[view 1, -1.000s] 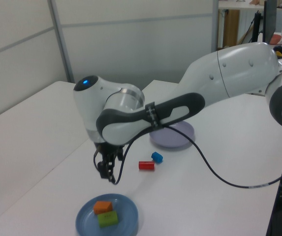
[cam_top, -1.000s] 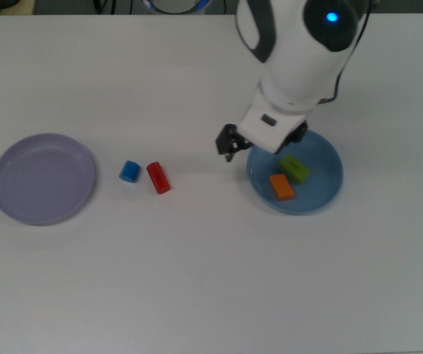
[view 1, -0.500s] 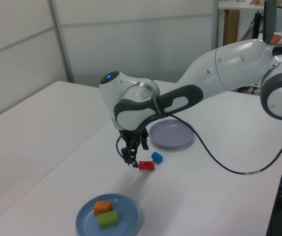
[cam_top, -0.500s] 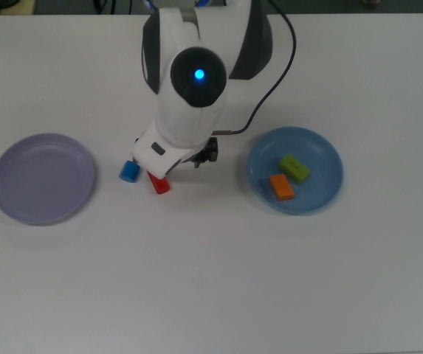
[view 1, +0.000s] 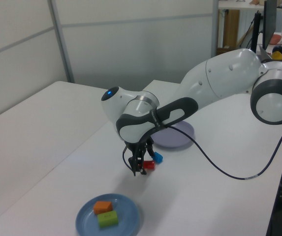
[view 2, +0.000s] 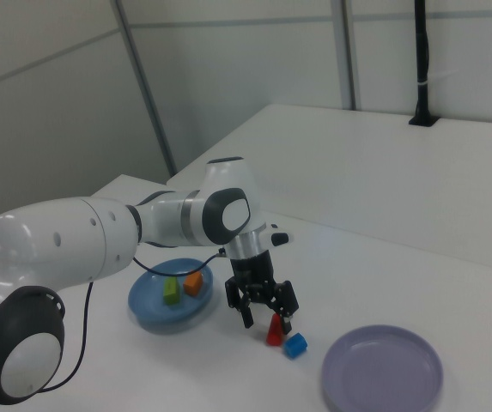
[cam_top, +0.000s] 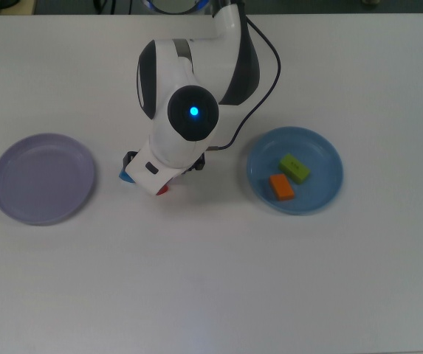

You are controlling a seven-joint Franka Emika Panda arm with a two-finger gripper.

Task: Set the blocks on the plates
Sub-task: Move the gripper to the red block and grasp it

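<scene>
1. The small red rounded plastic block (view 2: 275, 330) lies on the white table (cam_top: 211, 280), between the two plates and nearer the lavender one. In the right view the gripper (view 2: 263, 311) is directly over it, with one fingertip just beside its top.
2. The short blue plastic block (view 2: 294, 345) sits just beside the red one, on the lavender plate's side. The two look close enough to touch, though I cannot tell whether they do.
3. The claw is spread, its two dark fingers apart and pinching nothing. In the top view the arm's white body hides most of both blocks.
4. The round sky-blue plastic plate (cam_top: 322, 151) already holds the orange rectangular block (cam_top: 281, 186) and the lime-green rectangular block (cam_top: 294, 169), side by side.
5. The round pale lavender plastic plate (cam_top: 19, 158) holds nothing and stands well apart from the blue plate.
6. Judgement: the step in hand is grasping the red block, with half the task done.
7. To do it well, centre the fingers so they straddle the red block alone. Descend until the pads flank its sides, keep the far finger clear of the blue neighbour so as not to nudge it, then close and lift straight up.
</scene>
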